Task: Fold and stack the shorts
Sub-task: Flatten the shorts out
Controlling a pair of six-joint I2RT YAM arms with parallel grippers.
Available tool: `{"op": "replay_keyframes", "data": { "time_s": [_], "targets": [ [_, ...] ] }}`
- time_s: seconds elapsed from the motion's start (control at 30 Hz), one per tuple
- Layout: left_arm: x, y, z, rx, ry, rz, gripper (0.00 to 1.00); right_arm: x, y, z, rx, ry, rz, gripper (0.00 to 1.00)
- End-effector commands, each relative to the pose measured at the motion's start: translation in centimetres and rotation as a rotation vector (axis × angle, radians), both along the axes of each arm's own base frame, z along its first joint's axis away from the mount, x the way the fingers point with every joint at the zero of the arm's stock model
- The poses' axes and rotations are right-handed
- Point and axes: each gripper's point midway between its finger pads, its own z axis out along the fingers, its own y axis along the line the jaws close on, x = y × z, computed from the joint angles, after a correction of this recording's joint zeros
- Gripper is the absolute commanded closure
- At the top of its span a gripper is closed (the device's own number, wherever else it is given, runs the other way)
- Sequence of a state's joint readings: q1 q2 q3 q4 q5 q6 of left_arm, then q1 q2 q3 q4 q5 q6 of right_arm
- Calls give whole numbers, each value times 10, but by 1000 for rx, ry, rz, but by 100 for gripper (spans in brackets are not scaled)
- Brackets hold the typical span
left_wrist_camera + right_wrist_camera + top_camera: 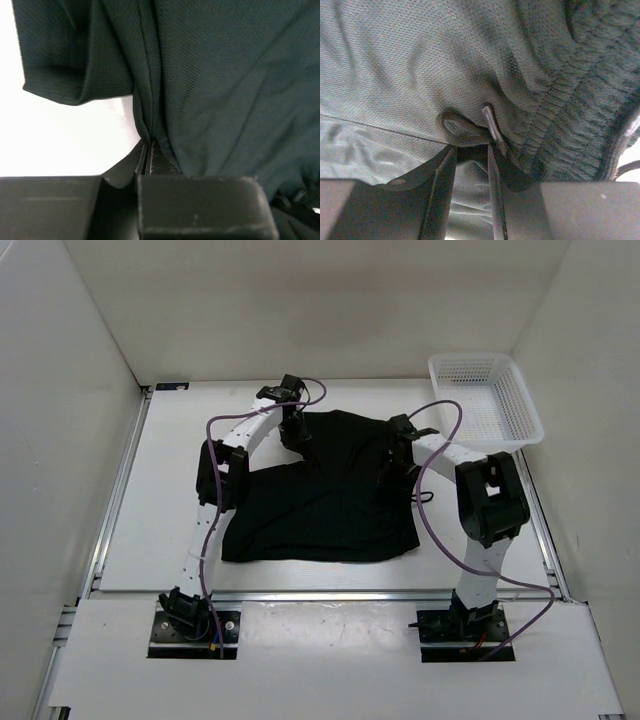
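1. Left end effector (pixel 148 145) is pinched tight on the shorts (pixel 225 90). In the left wrist view its two dark fingers meet, with a fold of black cloth squeezed between them. The pinch is right by a long seam (pixel 148 75).
2. Right end effector (pixel 469 147) is open. In the right wrist view its fingers stand apart, and a small loop of cloth sits just at their tips.
3. Only the right wrist view shows the crinkly waistband (pixel 570 100). It also shows the flat tip of the drawstring (pixel 490 125), which lies just beside one finger.
4. Only the left wrist view shows a folded-over leg edge (pixel 65 92), with bare white under it.
5. The top view is far off and shows the fingers only small. It does show the whole pair of shorts lying spread out in the middle of the white surface (pixel 170 500), between the two arms.
6. From up there, the left end effector is at the far left corner of the shorts. The right end effector is at their far right side.
7. A white basket (pixel 500 440) with little holes stands at the far right corner of the surface, apart from the shorts.
8. Purple cables (pixel 440 530) run along both arms.
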State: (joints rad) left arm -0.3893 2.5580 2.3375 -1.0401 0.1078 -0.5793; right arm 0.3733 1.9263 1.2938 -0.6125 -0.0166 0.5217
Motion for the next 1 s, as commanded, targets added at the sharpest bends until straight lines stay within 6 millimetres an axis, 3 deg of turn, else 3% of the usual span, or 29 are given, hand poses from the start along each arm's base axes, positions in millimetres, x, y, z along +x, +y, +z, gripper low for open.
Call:
{"op": "replay_keyframes", "data": {
  "time_s": [0.0,0.07,0.1,0.13,0.3,0.33,0.4,0.47,0.53,0.6,0.7,0.77,0.9,0.97],
  "targets": [
    [-13,7,24,-45,8,-13,90,-23,-9,-19,-9,55,-19,64],
    [-18,20,27,10,-5,-2,90,-42,-15,-23,-8,80,-17,66],
    [-22,25,47,19,-38,-3,90,-46,-16,-23,-5,78,-26,66],
    [-37,35,39,55,-5,4,90,-52,-18,-24,-8,86,-26,66],
    [-69,62,64,121,-35,30,90,-81,-29,-19,-5,84,-35,67],
    [-70,69,74,115,-50,43,90,-80,-29,-15,1,70,-35,67],
    [-71,76,71,118,-43,58,85,-77,-30,-5,1,39,-38,63],
    [-65,81,76,115,-61,63,76,-63,-29,13,-5,-10,-22,60],
    [-59,82,79,98,-61,70,58,-48,-28,32,-16,-64,-18,47],
    [-47,84,86,94,-86,72,57,-23,-30,63,-45,-149,-28,38],
    [-33,89,91,92,-92,92,54,5,-37,92,-41,-217,-63,36],
    [-23,92,85,85,-89,103,53,20,-52,92,-83,-217,-107,36],
    [-2,87,77,22,-81,94,25,42,-81,86,-177,-200,-181,36],
    [4,79,70,-10,-71,70,20,52,-92,87,-205,-204,-211,36]
  ]
}}
